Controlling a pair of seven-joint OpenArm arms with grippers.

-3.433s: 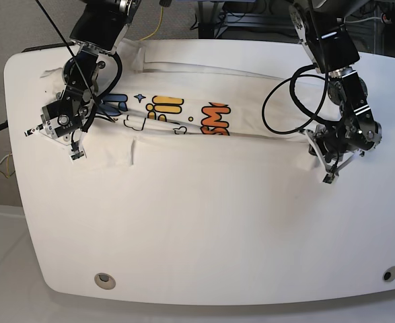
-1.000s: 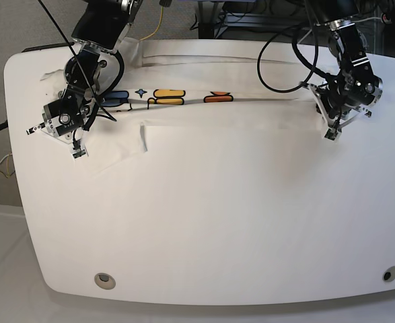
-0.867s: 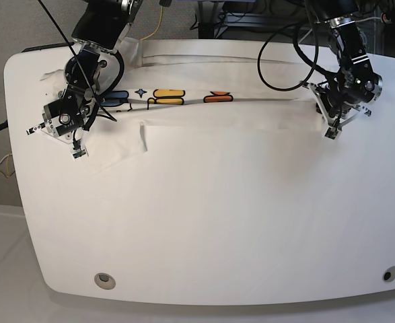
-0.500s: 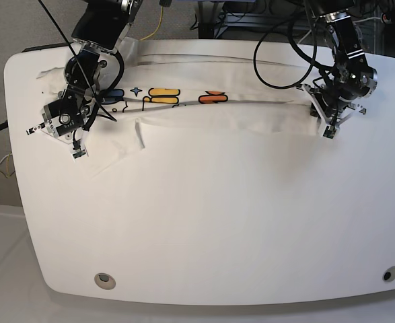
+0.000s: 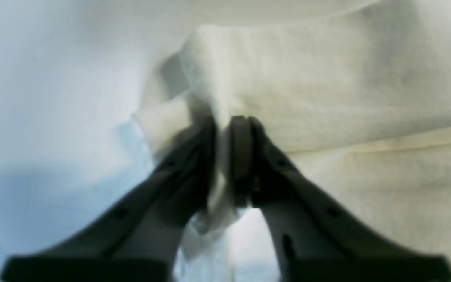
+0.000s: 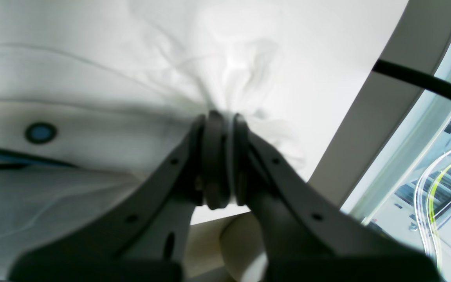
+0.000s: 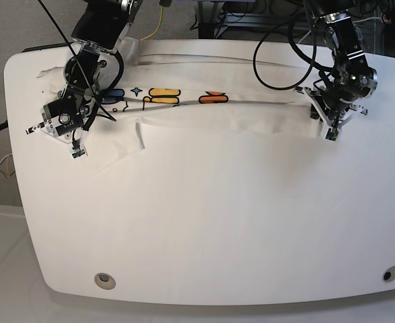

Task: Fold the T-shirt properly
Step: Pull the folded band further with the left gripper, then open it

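Note:
The white T-shirt point(image 7: 217, 121) lies across the far half of the table, its near part folded back so only a thin strip of coloured print point(image 7: 163, 96) shows. My left gripper point(image 7: 326, 128), on the right of the base view, is raised above the table at the fold's right end. In the left wrist view this gripper point(image 5: 222, 125) has its pads close together with a fold of the T-shirt point(image 5: 327, 90) pinched between them. My right gripper point(image 7: 68, 140) is at the left end. Seen from the right wrist, that gripper point(image 6: 223, 117) is shut on bunched T-shirt cloth point(image 6: 92, 78).
The white table point(image 7: 217, 222) has two round holes near its front edge point(image 7: 104, 280) point(image 7: 387, 274). Black cables point(image 7: 278, 60) loop behind the left arm. In the right wrist view the table edge point(image 6: 350, 129) runs close beside the right gripper.
The left gripper carried the shirt's near edge from mid-table toward the far side, covering most of the print. Over the last second it eased slightly left and the fold slackened. The right arm stayed put.

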